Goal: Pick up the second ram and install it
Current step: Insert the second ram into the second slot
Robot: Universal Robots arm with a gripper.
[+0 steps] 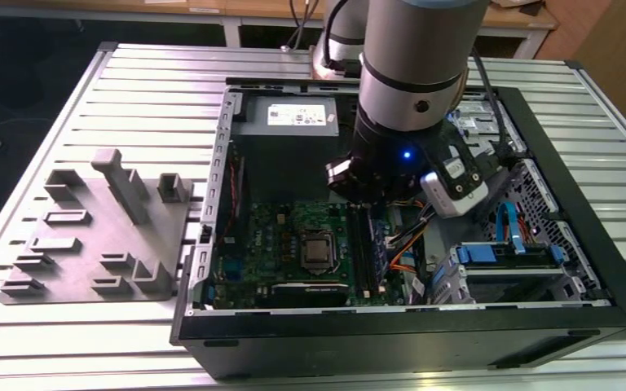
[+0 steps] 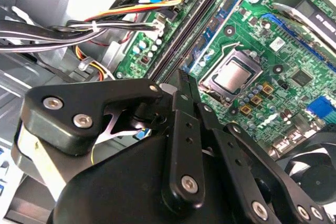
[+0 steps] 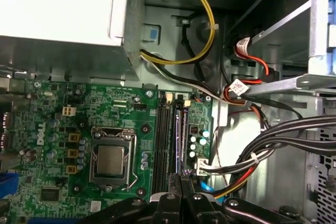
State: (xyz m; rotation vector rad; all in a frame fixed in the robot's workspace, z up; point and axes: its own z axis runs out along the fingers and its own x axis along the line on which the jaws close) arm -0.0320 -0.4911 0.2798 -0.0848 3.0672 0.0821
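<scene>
In both wrist views my gripper (image 2: 181,77) (image 3: 178,178) is shut, its fingertips pinching a thin dark edge. From them the second ram (image 2: 220,22) (image 3: 178,140), a narrow blue-green stick seen nearly edge-on, runs along the outer of two long black slots on the green motherboard (image 3: 105,108). How deep it sits in that slot I cannot tell. The neighbouring slot (image 3: 163,135) (image 2: 184,35) lies right beside it. In the exterior view my arm (image 1: 411,90) hangs over the open computer case, above the slots (image 1: 364,252).
A processor socket (image 3: 110,158) (image 1: 315,252) lies beside the slots. The power supply (image 1: 291,114) (image 3: 63,14) sits at the case's far end. Bundled cables (image 3: 262,150) (image 2: 105,24) crowd the drive-cage (image 1: 509,252) side. A grey tray with upright blocks (image 1: 74,244) stands at the exterior view's left.
</scene>
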